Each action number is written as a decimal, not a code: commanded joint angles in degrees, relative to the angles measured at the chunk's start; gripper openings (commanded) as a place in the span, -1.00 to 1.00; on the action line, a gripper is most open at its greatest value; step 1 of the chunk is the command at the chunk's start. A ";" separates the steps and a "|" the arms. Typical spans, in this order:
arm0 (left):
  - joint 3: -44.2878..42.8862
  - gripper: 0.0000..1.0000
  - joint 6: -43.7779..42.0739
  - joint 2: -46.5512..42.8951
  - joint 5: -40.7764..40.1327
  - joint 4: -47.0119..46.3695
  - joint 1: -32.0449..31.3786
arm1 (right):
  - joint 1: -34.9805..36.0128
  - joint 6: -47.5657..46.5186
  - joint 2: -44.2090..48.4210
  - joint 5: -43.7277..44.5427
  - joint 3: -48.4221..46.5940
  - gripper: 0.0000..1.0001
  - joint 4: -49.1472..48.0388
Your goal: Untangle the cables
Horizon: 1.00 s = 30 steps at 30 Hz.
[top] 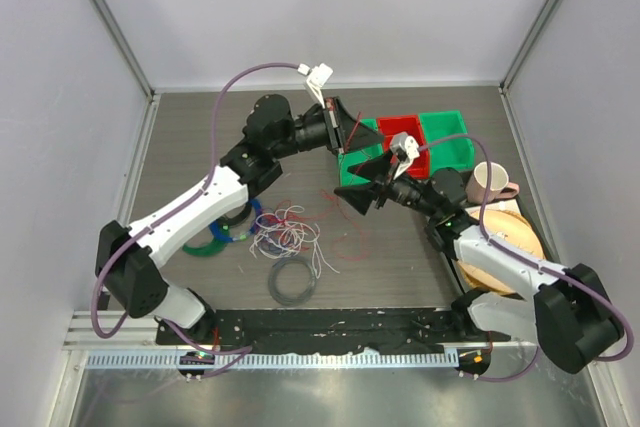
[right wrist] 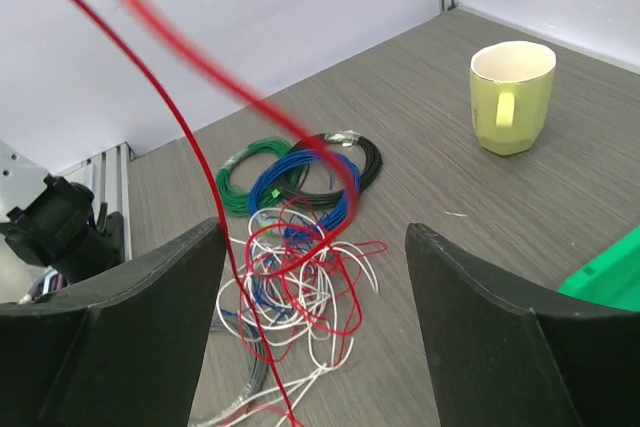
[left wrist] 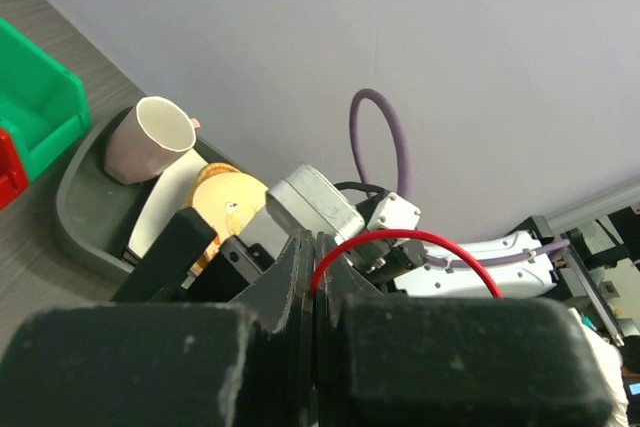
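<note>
Red, white and blue-purple cables [top: 290, 229] lie in one knotted heap left of the green bins [top: 450, 119], too tangled to count. One red strand [left wrist: 400, 239] is pinched in the closed left gripper [left wrist: 314, 259] at the bins' left end. It also runs between the spread fingers of the right gripper [right wrist: 312, 247]; contact there is unclear.

You're looking at two arms, carrying the left gripper [top: 338, 127] and the right gripper [top: 358, 183]. The cables [top: 290, 227] are showing three colours, but their number is too tangled to count. Four coiled rings are lying out: green ring [top: 205, 244], blue ring [top: 250, 219], black ring, dark grey ring [top: 292, 283]. You're also seeing two green bins [top: 448, 135], one red bin [top: 398, 127] and two mugs: pink mug [top: 490, 182], yellow-green mug [right wrist: 512, 97].
</note>
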<state>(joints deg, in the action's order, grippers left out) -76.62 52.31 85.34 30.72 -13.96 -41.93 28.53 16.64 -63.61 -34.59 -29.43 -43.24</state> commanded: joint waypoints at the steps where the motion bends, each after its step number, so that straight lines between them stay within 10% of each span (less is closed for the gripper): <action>1: 1.20 -1.00 1.65 -2.90 3.56 -4.32 -0.17 | 1.61 2.42 -3.26 6.02 -4.23 0.46 -7.29; 6: 1.91 -0.99 0.16 -5.00 2.86 -1.70 -0.08 | 1.70 8.75 -7.66 8.75 -6.51 -0.97 -9.32; 10: 2.26 -0.86 -3.79 -7.29 -1.71 3.66 -0.08 | 1.96 11.74 -5.21 9.26 -5.55 -0.98 -8.26; 13: 2.26 0.09 -8.43 -9.31 -6.10 10.51 -0.17 | 1.96 14.03 -0.38 13.83 -4.41 -0.98 -3.54; 14: 2.79 0.84 -9.68 -10.36 -8.29 12.44 -0.17 | 1.96 14.20 0.94 17.15 -4.32 -0.98 -1.43; 15: 4.79 0.99 -11.25 -12.63 -12.57 15.94 -0.17 | 1.96 14.29 2.60 18.75 -4.41 -0.98 0.86; 22: 22.19 0.99 -11.73 -27.74 -47.70 35.65 -0.08 | 1.96 9.73 17.62 37.02 -8.45 -0.98 28.79; 30: 36.97 1.00 -6.44 -28.66 -52.44 35.76 0.53 | 1.96 7.53 25.38 41.00 -8.71 -0.98 35.68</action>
<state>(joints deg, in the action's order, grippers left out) -42.78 42.46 54.15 -16.53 20.51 -41.82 30.26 26.24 -40.88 1.65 -36.16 -12.38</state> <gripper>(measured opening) 0.996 0.044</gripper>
